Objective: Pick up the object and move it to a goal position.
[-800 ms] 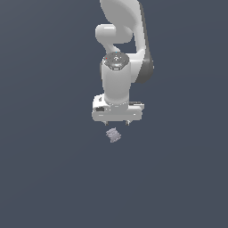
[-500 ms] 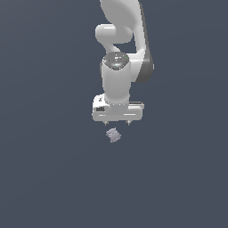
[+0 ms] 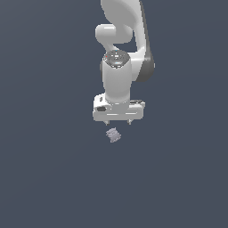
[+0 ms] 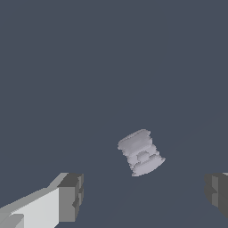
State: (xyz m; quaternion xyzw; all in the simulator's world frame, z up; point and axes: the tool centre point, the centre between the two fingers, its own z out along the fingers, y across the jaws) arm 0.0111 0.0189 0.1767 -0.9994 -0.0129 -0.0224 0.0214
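The object is a tiny pale grey-lavender ridged lump lying on the dark grey floor. It also shows in the wrist view. My white gripper hangs just above and behind it in the exterior view, not touching it. In the wrist view the gripper is open, with two dark fingertips spread wide apart, and the object lies beyond the gap between them. Nothing is held.
The white arm rises from the gripper to the exterior view's upper edge. The floor is a plain dark grey surface all around.
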